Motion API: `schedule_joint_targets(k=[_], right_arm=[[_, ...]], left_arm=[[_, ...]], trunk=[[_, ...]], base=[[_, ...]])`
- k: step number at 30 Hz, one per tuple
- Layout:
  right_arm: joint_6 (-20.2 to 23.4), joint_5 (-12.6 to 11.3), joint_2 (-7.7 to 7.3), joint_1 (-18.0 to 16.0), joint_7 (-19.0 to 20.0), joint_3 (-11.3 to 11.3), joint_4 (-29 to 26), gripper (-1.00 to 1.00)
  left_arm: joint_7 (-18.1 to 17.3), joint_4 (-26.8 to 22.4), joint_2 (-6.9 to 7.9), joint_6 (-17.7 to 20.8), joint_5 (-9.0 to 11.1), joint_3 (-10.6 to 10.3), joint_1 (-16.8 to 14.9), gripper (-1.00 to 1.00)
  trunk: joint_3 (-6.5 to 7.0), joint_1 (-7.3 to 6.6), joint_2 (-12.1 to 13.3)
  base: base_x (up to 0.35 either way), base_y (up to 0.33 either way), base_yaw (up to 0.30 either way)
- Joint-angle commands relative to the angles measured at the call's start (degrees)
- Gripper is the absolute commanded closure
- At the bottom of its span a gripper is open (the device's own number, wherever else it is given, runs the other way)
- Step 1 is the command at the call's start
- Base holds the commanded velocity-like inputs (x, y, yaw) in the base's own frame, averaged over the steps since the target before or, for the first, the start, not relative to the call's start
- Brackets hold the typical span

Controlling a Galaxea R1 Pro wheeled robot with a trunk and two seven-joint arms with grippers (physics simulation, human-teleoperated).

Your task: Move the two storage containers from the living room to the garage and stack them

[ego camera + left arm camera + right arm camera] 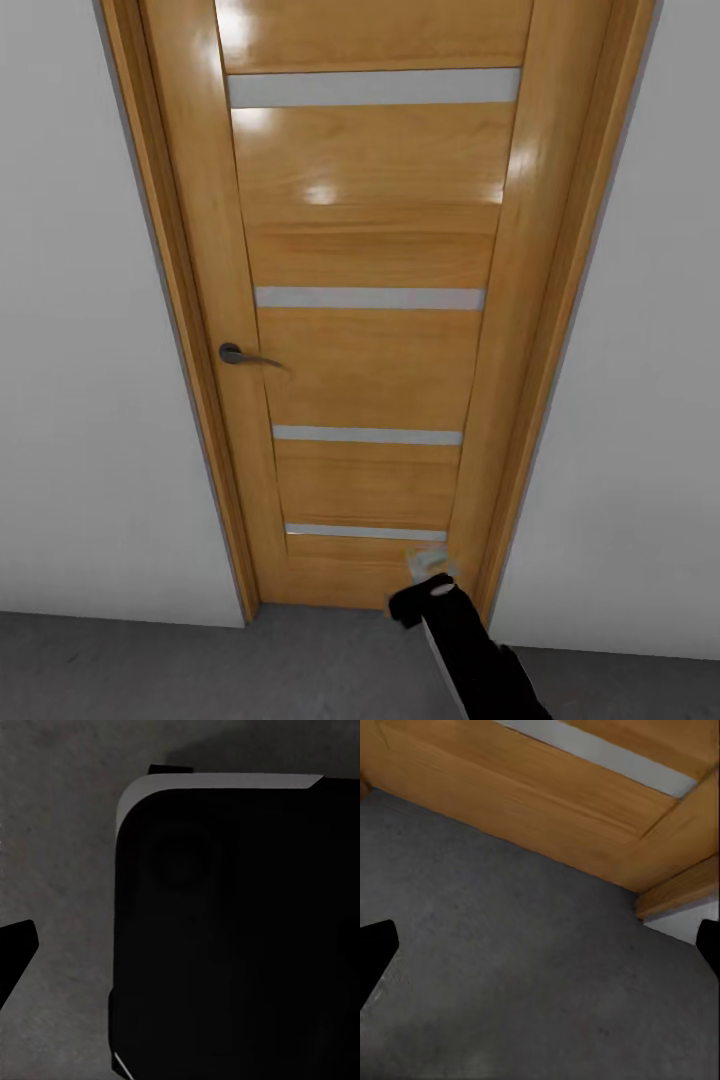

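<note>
I face a shut orange door [370,300] with its handle [240,355] at the left, white wall [80,350] on both sides, grey floor [510,967] beneath. No container is in sight, so I cannot say where either is. My right gripper [540,952] is wide and empty, low near the door's foot; the left gripper's state I cannot tell. Risk, as I judge it: rolling on would drive my right arm [470,650] into the door or frame.

A closed orange door [370,300] with a grey handle [240,355] fills the view; the right arm [470,640] reaches toward its base.
</note>
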Motion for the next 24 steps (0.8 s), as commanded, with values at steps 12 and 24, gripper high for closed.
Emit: schedule_joint_targets(k=[12,24], right_arm=[[7.83,-0.75,0.04,-18.6,1.39,8.16,-5.24,-1.0],[-0.83,-1.15,0.04,-21.25,9.26,11.43,-10.07,-1.0]], left_arm=[[0.05,-0.06,-0.15,-0.13,0.27,0.17,0.01,-1.0],[0.07,-0.14,-0.24,-0.12,1.36,0.22,0.01,-1.0]], trunk=[[-0.07,0.0,-0.03],[-0.07,0.0,-0.03]], base=[[0.0,0.0,0.0],[0.0,0.0,0.0]])
